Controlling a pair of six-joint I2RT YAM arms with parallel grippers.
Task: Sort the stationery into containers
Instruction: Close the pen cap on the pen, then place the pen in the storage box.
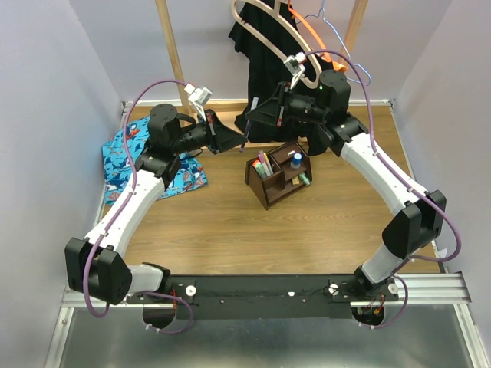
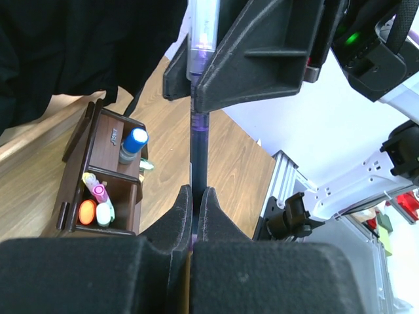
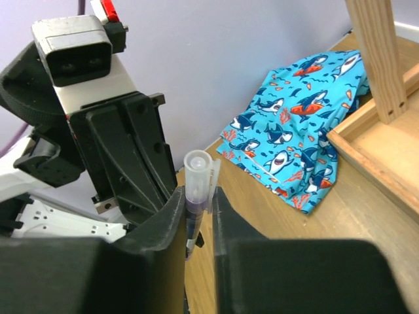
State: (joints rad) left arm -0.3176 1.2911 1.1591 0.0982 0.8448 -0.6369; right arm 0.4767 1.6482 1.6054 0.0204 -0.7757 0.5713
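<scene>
A thin purple pen (image 2: 198, 150) with a clear cap (image 3: 196, 171) hangs in the air between my two grippers. My left gripper (image 2: 196, 191) is shut on the pen's dark lower barrel. From the opposite side, my right gripper (image 3: 196, 193) has its fingers pressed against the capped end. Both grippers meet behind the dark brown organizer (image 1: 268, 192). Its slots hold orange (image 2: 87, 211), pale green (image 2: 105, 212) and pink (image 2: 99, 191) markers and a small blue bottle (image 2: 134, 140).
A blue shark-patterned cloth (image 1: 123, 161) lies at the back left. A black garment (image 1: 265, 46) and hangers hang from a light wooden rack (image 3: 373, 150) behind the grippers. Bare wooden tabletop lies in front of the organizer.
</scene>
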